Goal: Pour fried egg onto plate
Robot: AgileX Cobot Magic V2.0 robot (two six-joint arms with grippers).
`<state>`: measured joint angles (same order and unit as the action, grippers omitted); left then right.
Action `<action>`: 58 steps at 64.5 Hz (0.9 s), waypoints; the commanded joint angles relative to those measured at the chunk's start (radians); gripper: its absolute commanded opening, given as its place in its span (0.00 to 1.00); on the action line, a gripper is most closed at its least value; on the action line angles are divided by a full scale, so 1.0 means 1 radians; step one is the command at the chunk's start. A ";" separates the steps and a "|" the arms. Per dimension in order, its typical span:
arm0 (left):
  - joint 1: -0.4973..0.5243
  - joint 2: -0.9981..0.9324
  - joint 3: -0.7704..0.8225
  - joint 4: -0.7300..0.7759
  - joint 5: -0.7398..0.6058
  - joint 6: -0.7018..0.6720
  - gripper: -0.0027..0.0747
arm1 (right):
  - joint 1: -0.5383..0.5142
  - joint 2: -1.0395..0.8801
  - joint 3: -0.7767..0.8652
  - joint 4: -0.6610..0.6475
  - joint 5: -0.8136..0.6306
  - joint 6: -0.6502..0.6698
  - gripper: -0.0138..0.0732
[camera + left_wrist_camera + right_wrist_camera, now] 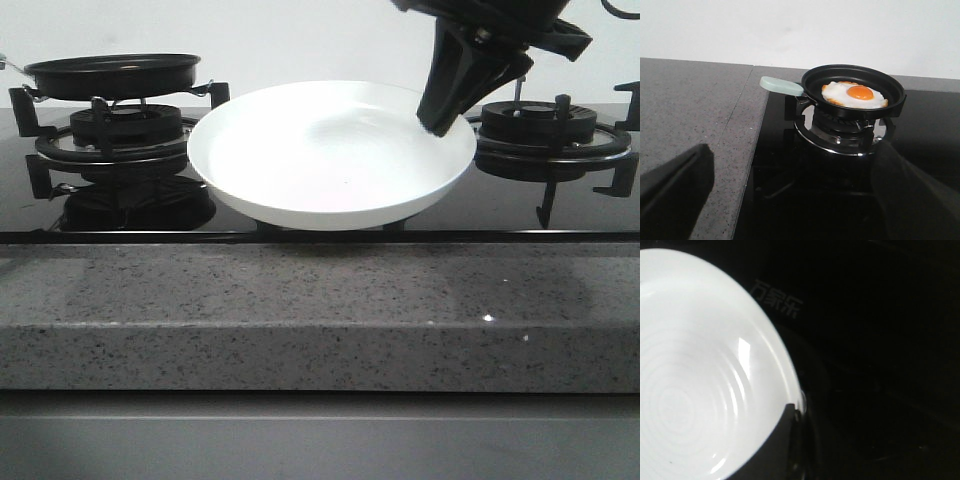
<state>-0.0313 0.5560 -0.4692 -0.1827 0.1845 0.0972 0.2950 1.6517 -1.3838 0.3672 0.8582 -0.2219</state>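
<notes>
The plate sits empty beside the left burner's pan, which holds the fried egg; the right gripper pinches the plate's rim, the left gripper gapes, and a loose pinch could tip the plate.

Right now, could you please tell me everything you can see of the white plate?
The plate is a round, shallow, glossy white dish, ceramic by its look, with a raised rim and faint concentric rings inside. It holds no food. It sits between the two burners, tilted clearly toward the exterior camera, its back edge higher. The right gripper grips its right rim, one jaw lying over the inner edge in the right wrist view. Whether its underside rests on the cooktop cannot be told.
</notes>
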 commanded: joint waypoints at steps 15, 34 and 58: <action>0.041 0.264 -0.211 -0.369 0.057 -0.011 0.85 | -0.002 -0.051 -0.022 0.026 -0.037 -0.006 0.09; 0.216 0.634 -0.490 -0.721 0.337 0.126 0.85 | -0.002 -0.051 -0.022 0.026 -0.037 -0.006 0.09; 0.339 0.984 -0.677 -1.160 0.572 0.423 0.85 | -0.002 -0.051 -0.022 0.026 -0.037 -0.006 0.09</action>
<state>0.3037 1.5187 -1.0807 -1.2471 0.7020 0.4904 0.2950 1.6517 -1.3838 0.3672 0.8582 -0.2201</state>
